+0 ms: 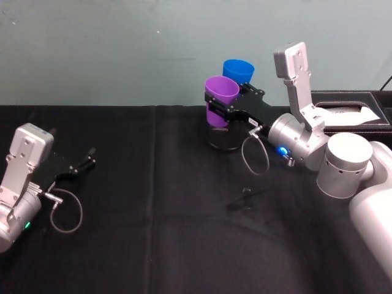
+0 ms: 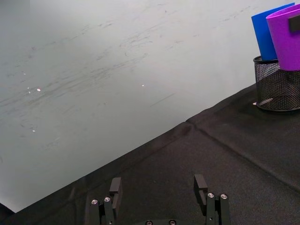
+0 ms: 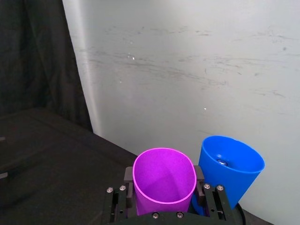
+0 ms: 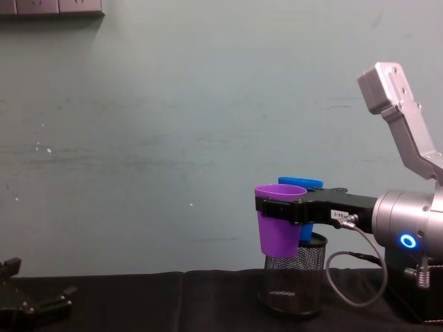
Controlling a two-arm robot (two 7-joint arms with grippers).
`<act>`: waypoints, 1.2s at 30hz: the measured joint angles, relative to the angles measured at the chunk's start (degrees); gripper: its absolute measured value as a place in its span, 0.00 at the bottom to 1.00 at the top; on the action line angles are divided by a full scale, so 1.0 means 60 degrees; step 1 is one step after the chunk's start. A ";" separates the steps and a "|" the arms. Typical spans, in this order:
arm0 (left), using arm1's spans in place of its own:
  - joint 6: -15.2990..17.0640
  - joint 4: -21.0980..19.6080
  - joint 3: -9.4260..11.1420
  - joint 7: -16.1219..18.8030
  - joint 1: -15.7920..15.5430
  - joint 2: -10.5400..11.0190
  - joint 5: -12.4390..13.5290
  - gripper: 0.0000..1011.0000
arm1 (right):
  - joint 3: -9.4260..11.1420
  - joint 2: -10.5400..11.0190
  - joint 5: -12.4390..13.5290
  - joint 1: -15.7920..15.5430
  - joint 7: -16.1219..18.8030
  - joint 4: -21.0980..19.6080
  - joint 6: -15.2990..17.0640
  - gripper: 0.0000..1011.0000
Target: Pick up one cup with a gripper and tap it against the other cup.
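Right gripper [image 1: 222,107] clamped purple cup [image 4: 278,232] just below rim, cup clear of table, close beside blue cup [image 1: 237,68] in mesh holder [image 4: 297,277]; contact unclear. Left gripper [image 2: 157,185] parked far left, fingers spread.

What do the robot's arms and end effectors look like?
Both arms are silver-grey, with boxy wrist modules. The right end effector and left end effector are black and flat-fingered, each with a looped grey cable. A blue ring light glows on the right arm, a green light on the left.
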 joint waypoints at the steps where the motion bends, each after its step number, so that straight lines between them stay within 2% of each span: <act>1: 0.0000 0.0000 -0.0001 0.0000 0.0000 0.0000 0.0000 0.99 | 0.0000 0.0000 0.0000 -0.0001 0.0000 0.0000 0.0000 0.73; 36: 0.0000 0.0000 -0.0001 0.0000 -0.0001 0.0000 -0.0001 0.99 | 0.0000 0.0000 0.0000 -0.0001 0.0000 -0.0001 0.0000 0.72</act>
